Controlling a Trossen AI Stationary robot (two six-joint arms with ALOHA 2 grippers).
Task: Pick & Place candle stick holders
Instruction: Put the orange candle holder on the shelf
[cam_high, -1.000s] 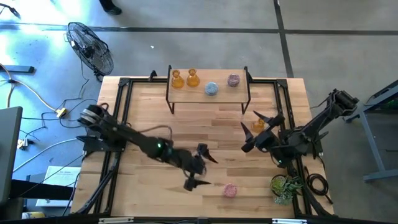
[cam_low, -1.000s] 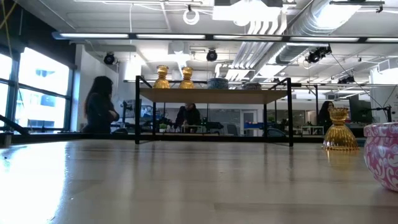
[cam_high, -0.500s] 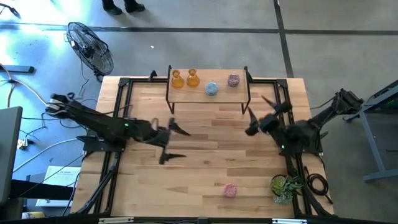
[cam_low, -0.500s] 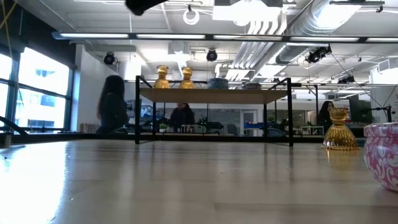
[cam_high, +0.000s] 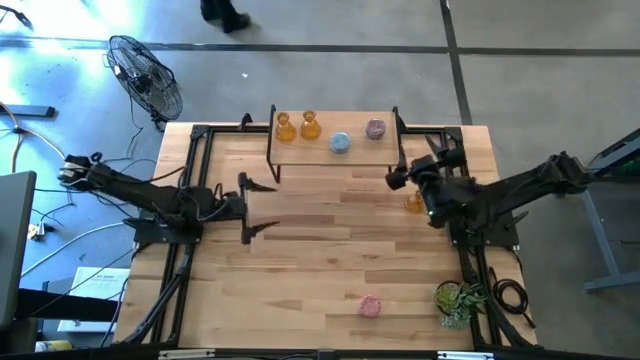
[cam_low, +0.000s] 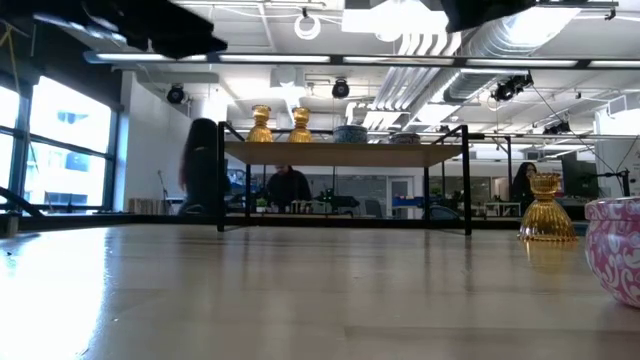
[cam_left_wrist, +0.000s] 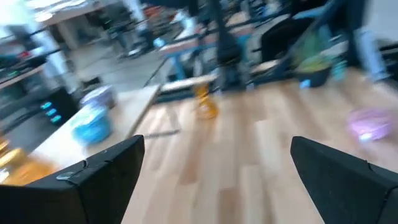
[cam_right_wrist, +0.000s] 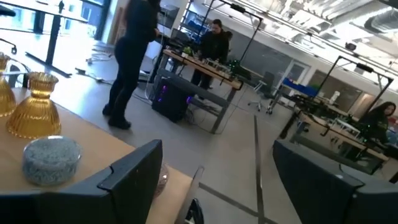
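Note:
Four holders stand on the raised shelf (cam_high: 335, 152) at the table's far edge: two amber (cam_high: 285, 126) (cam_high: 309, 124), one pale blue (cam_high: 340, 143) and one pink (cam_high: 375, 128). A third amber holder (cam_high: 414, 203) stands on its base on the table, right of centre. A second pink holder (cam_high: 370, 306) stands near the front edge. My left gripper (cam_high: 255, 207) is open and empty over the table's left half. My right gripper (cam_high: 420, 165) is open and empty in the air beside the shelf's right end, just beyond the lone amber holder. In the right wrist view (cam_right_wrist: 211, 180) it faces the room beyond, with the shelf's holders off to the left.
A green potted plant (cam_high: 458, 298) stands at the front right corner. The shelf's black legs (cam_high: 273, 170) stand on the far part of the table. A fan (cam_high: 145, 75) stands on the floor at the far left. People move in the room beyond the table (cam_low: 203, 165).
My left gripper has drawn back from beside the near pink holder toward the table's left and far side, rising and staying open. My right gripper has gone from above the lone amber holder toward the shelf's right end, staying open. Both holders stay where they were.

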